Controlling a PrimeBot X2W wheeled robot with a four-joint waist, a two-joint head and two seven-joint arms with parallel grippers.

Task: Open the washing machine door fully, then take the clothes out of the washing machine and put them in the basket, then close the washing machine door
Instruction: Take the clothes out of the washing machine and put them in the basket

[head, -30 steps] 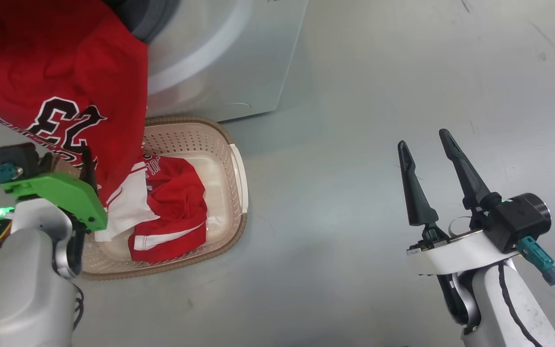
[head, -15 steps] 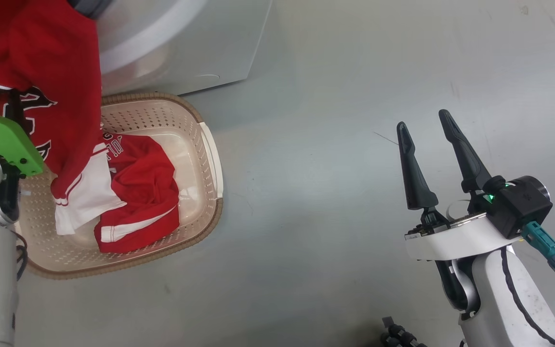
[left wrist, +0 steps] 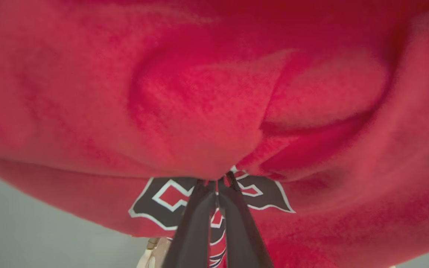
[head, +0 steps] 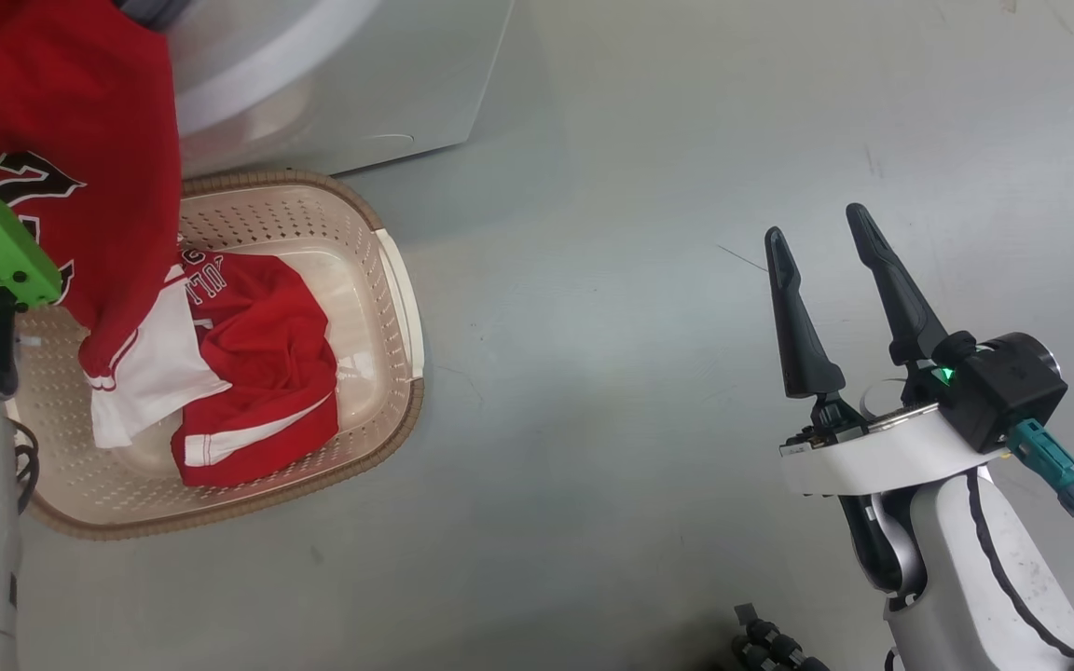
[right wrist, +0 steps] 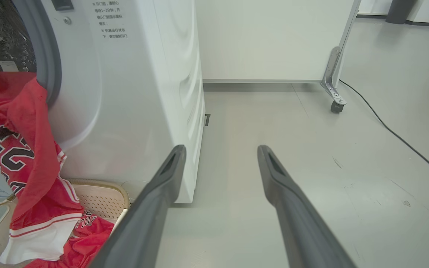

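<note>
Basket (head: 276, 214): cream, perforated, brown rim, on the floor beneath the left pincer (left wrist: 216, 181), well apart from the right pincer (head: 815, 222); holds a crumpled red garment (head: 262, 373) with white trim. Left pincer: clamped on a red jersey (left wrist: 214, 104) with dark numerals outlined white, draped from the washing machine (right wrist: 132, 93) mouth, white hem reaching into the basket. Right pincer: fingers apart.

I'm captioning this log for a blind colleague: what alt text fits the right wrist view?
A red jersey numbered 23 hangs from the mouth of the white washing machine down into a cream basket, beside another red garment. The right gripper stands open in the foreground above grey floor.
</note>
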